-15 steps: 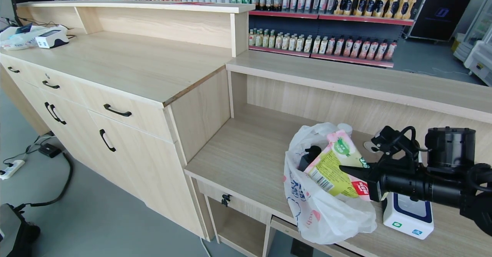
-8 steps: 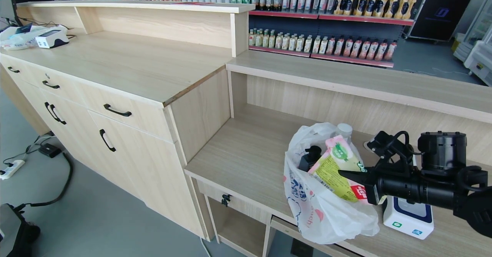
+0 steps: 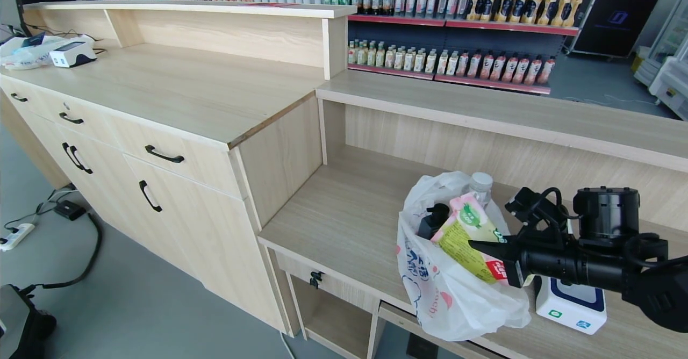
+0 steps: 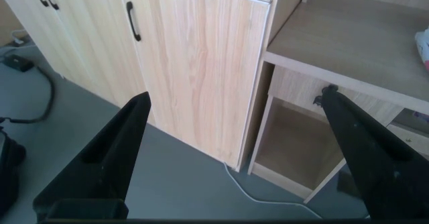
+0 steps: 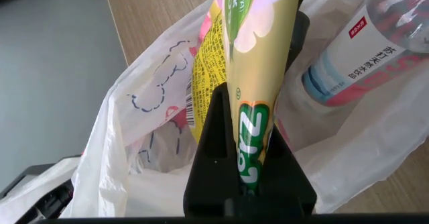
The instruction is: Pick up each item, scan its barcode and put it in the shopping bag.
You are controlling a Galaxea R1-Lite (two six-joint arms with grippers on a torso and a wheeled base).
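A white plastic shopping bag [image 3: 451, 294] stands open on the low counter [image 3: 344, 224], at the right of the head view. My right gripper [image 3: 492, 251] is shut on a yellow and pink snack packet [image 3: 466, 231], whose lower end sits inside the bag's mouth. In the right wrist view the packet [image 5: 251, 63] stands on edge between the black fingers [image 5: 213, 127], over the bag [image 5: 134, 150]. A clear bottle [image 3: 480, 182] with a white cap and a black item [image 3: 434, 216] lie in the bag. My left gripper [image 4: 234, 163] hangs open over the floor beside the cabinet.
A white and blue scanner [image 3: 571, 301] stands on the counter just right of the bag, under my right arm. A taller counter [image 3: 177, 95] with drawers runs to the left. Drink shelves [image 3: 451, 36] fill the back. Cables [image 3: 59, 224] lie on the floor.
My right gripper has moved down and slightly left with the packet, sinking it deeper into the bag. The bottle's cap now shows behind it.
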